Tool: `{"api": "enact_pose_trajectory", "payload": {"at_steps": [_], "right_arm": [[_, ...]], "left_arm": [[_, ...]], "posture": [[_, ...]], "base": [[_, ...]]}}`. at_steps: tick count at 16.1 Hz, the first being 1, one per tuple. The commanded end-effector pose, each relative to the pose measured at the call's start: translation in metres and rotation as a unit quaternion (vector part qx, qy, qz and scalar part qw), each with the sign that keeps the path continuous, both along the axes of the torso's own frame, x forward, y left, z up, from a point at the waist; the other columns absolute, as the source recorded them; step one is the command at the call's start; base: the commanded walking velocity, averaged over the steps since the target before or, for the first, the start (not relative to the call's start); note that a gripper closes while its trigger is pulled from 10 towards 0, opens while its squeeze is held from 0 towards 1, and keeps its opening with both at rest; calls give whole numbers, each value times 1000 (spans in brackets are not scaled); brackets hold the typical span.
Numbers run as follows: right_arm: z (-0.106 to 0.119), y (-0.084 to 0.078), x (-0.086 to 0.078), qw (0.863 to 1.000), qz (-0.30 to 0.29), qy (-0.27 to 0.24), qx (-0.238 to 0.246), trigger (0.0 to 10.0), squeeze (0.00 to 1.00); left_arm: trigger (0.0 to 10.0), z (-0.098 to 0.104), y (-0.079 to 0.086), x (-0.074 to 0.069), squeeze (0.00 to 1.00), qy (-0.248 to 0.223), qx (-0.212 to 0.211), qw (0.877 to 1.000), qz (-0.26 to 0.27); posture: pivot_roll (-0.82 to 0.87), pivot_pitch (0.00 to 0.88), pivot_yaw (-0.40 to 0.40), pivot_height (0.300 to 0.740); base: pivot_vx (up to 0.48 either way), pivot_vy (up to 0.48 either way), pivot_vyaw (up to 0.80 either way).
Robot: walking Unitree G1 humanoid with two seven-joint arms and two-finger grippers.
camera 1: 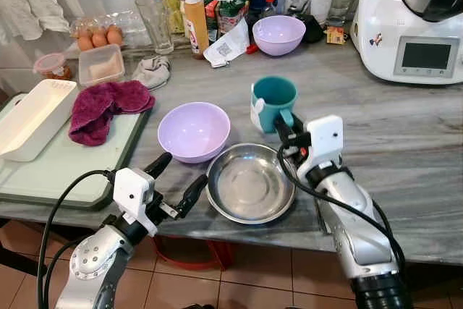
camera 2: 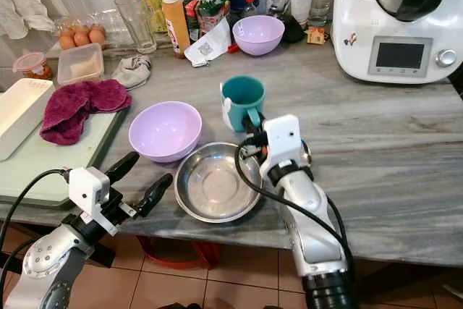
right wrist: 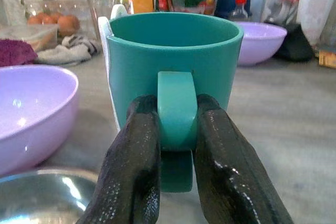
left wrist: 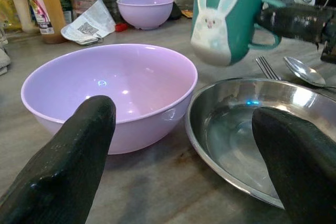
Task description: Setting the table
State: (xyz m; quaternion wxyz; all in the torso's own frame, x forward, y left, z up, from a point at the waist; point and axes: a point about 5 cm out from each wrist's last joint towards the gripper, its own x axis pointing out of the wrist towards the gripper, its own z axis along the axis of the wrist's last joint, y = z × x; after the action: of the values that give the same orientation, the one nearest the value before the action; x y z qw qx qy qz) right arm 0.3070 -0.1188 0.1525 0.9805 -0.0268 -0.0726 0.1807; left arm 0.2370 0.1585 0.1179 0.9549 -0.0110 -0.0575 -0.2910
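Pinching teal mug (right wrist: 173, 61) handle, right gripper (right wrist: 176, 145) jaws, left gripper (camera 1: 177, 179) jaws wide

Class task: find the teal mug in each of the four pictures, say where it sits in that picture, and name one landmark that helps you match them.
Left eye view: teal mug just right of centre, beyond the steel plate.
Right eye view: centre, above the plate.
Left wrist view: upper right, rabbit face showing.
Right wrist view: centre, the right pincer shut on its handle.
Shared landmark: the near lilac bowl, beside the mug.
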Motion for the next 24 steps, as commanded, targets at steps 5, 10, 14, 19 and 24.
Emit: {"api": "enact_pose_trajectory", "payload": {"at_steps": [5, 10, 14, 19, 24], "right_arm": [[-11, 1, 1, 1000, 10, 22, 14, 10000, 0], [-11, 4, 8, 999, 32, 22, 7, 10000, 0], [-12, 6, 11, 999, 44, 19, 0, 10000, 502], [-14, 3, 7, 999, 40, 15, -5, 10000, 1000], [7, -2, 6, 999, 13, -34, -16, 10000, 1000]], "left_arm": [[10000, 1, 1, 1, 0, 3, 4, 1000, -11], [10000, 3, 2, 3, 0, -1, 9, 1000, -12], [10000, 3, 1, 2, 0, 1, 7, 1000, -16], [10000, 4, -2, 1, 0, 2, 8, 1000, -27], [10000, 11, -3, 8, 0, -16, 4, 1000, -15]], "posture": [[-114, 127, 90, 740], [-114, 122, 92, 740], [-111, 127, 91, 740], [-112, 125, 94, 740], [-116, 113, 94, 740]], "base": [[0, 0, 0], [0, 0, 0], [0, 0, 0], [0, 0, 0], [0, 0, 0]]}}
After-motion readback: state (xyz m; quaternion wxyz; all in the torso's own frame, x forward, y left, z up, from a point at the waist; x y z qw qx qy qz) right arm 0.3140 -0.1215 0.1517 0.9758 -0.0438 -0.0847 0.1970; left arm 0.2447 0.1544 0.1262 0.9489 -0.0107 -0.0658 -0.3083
